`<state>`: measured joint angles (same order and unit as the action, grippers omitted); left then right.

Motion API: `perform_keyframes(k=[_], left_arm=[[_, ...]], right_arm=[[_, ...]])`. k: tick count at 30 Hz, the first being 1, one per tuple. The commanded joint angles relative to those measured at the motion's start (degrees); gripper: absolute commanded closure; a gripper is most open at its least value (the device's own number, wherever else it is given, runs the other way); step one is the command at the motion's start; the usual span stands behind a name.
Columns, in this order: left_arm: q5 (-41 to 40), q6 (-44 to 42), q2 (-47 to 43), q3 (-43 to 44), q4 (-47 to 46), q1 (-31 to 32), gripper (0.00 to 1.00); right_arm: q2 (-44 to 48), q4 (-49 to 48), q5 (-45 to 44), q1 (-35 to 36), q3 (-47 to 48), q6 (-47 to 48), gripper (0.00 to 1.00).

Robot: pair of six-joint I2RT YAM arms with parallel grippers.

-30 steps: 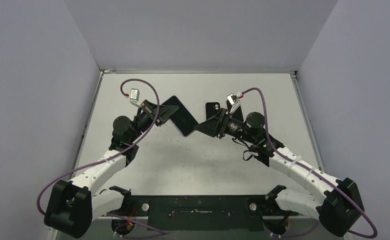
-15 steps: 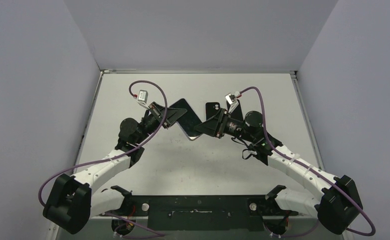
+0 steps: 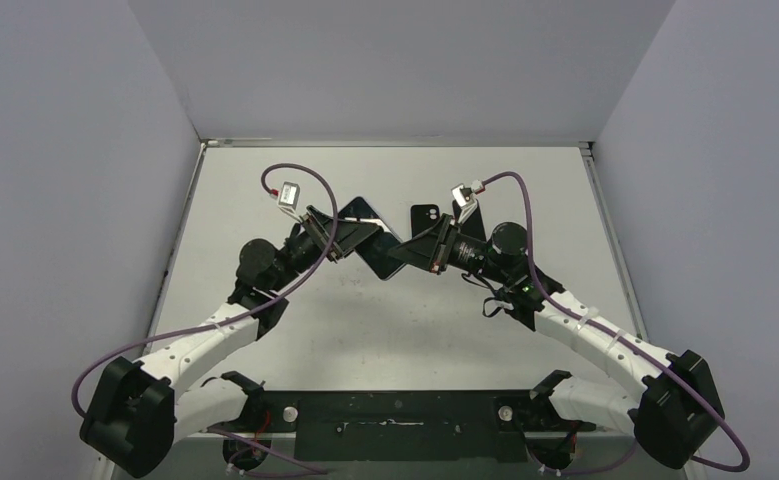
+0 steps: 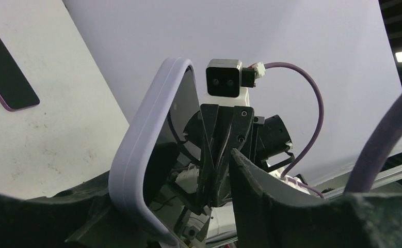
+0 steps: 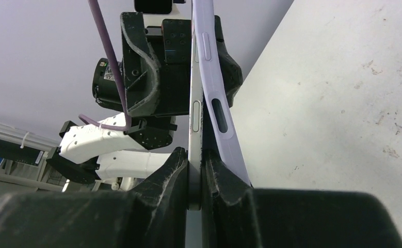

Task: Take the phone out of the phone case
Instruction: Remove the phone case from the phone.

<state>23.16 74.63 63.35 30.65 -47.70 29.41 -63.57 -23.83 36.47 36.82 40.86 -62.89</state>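
Phone held off the worktop at centre of the top view, between the two hands. Seen there as a dark slab, long axis slanting from upper left to lower right of the frame. In the right wrist view standing on edge, long axis running straight up the middle of the frame, thin pale side with buttons facing the camera.

Phone case lavender, close against the phone at the top of that frame, bowed away from it toward the right lower down, side cutouts showing. In the left wrist view only its rounded rim visible, arching from lower left up to top centre, dark inside.

Right hand clenched on the phone's near end, fingers pressing both flat faces, case passing outside the right-of-frame finger.

Left hand released: jaws spread either side of phone and case, one finger clearly off the phone in the right wrist view.

Dark slab with a camera corner lying flat on the worktop, just above the right hand in the top view.
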Motion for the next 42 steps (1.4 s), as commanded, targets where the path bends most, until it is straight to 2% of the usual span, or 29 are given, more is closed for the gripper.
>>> perform_keyframes(k=[1, 7, 12, 20, 31, 42], left_arm=[[0.5, -3.9, -3.1, 3.5, 0.4, 0.0, 0.48], [-4.0, -5.6, -7.8, 1.2, 2.4, -0.3, 0.34], [-7.5, -6.9, -11.5, -0.7, 5.1, -0.2, 0.31], [-8.9, -8.0, -13.7, -2.5, 7.2, 1.1, 0.32], [-9.3, -10.4, -11.4, -3.2, 6.7, 5.0, 0.45], [-9.6, -11.2, -8.3, -2.1, 4.5, 7.6, 0.46]], right_arm=[[1.4, -8.8, -1.0, -0.1, 0.9, -1.8, 1.0], [3.3, -8.9, -3.3, -0.2, 0.5, -2.5, 1.0], [5.1, -9.4, -6.2, -0.7, 0.4, -3.2, 1.0], [6.8, -13.3, -11.1, -0.9, -0.5, -6.5, 1.0], [6.9, -15.1, -12.6, -0.9, -0.3, -7.7, 1.0], [7.1, -15.0, -12.7, -0.9, -0.4, -7.3, 1.0]])
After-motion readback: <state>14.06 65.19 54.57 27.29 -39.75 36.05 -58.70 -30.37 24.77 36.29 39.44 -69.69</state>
